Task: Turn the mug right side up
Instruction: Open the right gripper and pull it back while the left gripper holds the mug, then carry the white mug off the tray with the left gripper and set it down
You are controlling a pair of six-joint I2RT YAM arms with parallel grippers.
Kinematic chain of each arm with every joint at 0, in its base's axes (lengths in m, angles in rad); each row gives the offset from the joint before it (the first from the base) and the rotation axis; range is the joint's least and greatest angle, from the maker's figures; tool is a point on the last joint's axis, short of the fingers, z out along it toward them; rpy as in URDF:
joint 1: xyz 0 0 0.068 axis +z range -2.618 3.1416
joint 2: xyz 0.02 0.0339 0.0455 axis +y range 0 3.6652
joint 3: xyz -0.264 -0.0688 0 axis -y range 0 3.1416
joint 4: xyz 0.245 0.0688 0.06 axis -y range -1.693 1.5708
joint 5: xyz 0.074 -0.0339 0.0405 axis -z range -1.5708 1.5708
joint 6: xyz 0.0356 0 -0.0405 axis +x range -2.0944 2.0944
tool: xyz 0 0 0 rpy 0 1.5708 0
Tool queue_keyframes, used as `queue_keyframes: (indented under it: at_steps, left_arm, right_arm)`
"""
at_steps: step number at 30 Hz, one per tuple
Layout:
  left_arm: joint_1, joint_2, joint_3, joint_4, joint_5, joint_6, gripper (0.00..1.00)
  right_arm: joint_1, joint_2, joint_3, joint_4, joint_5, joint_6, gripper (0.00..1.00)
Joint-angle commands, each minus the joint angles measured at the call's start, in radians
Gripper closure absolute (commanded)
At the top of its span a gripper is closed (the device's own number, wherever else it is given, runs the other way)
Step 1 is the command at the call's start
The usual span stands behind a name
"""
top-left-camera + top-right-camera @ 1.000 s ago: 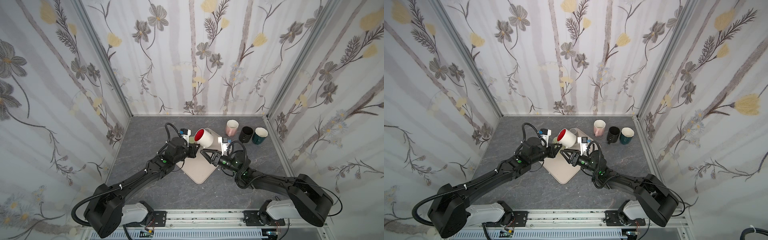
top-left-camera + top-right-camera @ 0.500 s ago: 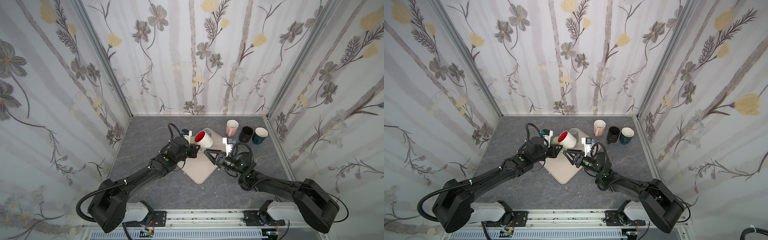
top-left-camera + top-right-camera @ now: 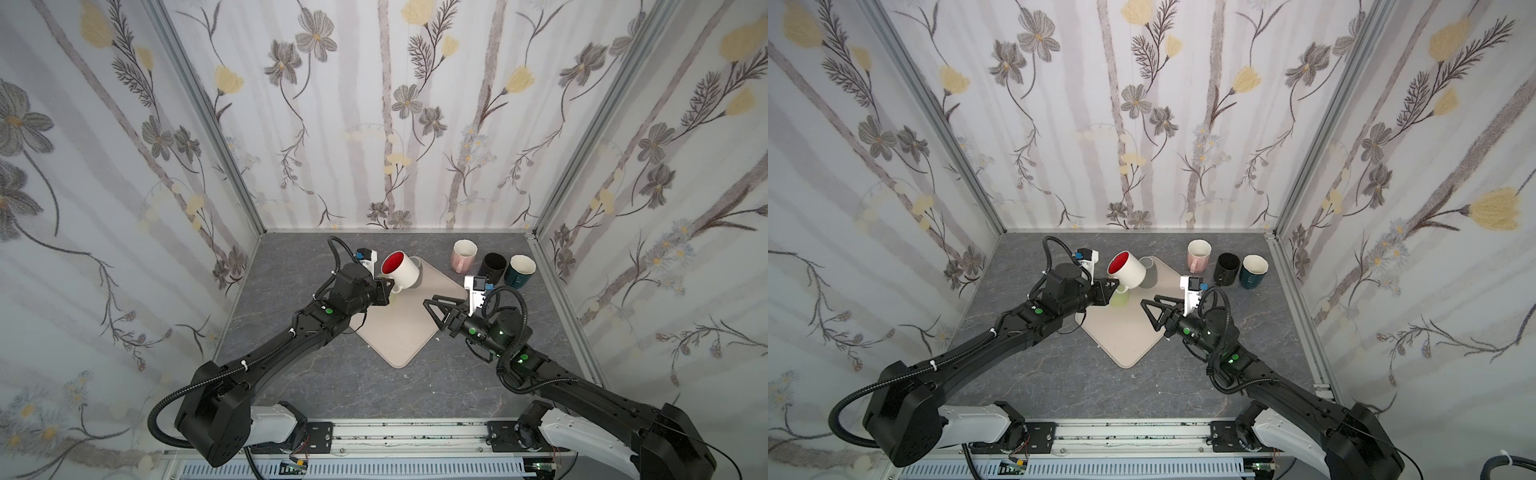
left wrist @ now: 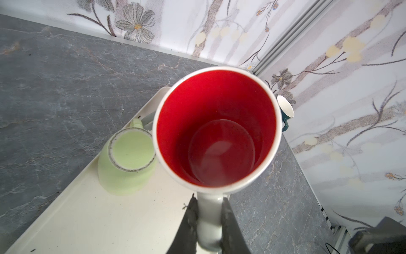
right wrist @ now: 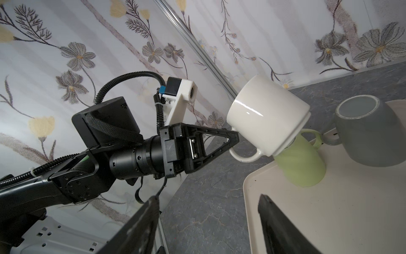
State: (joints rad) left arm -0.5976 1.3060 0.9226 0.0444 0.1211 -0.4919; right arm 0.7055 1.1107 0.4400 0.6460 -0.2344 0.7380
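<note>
Nearest me, low and right of centre in a top view, the right pincer [image 3: 430,300] stands with its jaws well apart and nothing between them, poised over the right edge of the cream tray [image 3: 399,332]. It gives no support, so everything hangs on the other arm.

Just beyond, left of centre, the left pincer [image 3: 390,286] is clamped tight on the handle [image 4: 208,220] of the white mug [image 3: 405,272]. The mug hangs in the air above the tray's far-left corner, tilted, its red inside facing up and leftward. That grip worries me: a glazed handle pinched by narrow fingers could let the body swing or slip as the wrist rolls.

Its base sits very close over the upturned green mug [image 4: 126,162]; I cannot tell whether they touch. Lowering here could knock it or land the base crooked. The upturned grey mug [image 5: 369,136] just behind crowds the spot too.

Farther back, right on the tabletop [image 3: 291,266], the pink mug [image 3: 463,255], black mug [image 3: 494,268] and teal mug [image 3: 519,270] stand upright, well apart from all this.
</note>
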Motion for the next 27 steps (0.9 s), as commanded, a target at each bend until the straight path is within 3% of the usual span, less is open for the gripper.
queue_keyframes:
  at_steps: [1, 7, 15, 27]
  left_arm:
    - [0.038, -0.015, 0.042, 0.006, -0.062, 0.036, 1.0]
    - [0.158, -0.023, 0.049, -0.06, -0.153, 0.067, 1.0]
    - [0.321, 0.003, -0.017, -0.004, -0.241, 0.078, 1.0]
    - [0.408, 0.228, 0.065, 0.037, -0.38, 0.158, 1.0]
  right_arm:
    - [-0.006, -0.04, -0.001, -0.102, 0.051, -0.051, 0.25]
    - [-0.016, -0.141, -0.015, -0.217, 0.11, -0.102, 0.2]
    - [-0.038, -0.255, -0.042, -0.343, 0.209, -0.123, 0.11]
    - [-0.08, -0.367, -0.133, -0.432, 0.252, -0.117, 0.07]
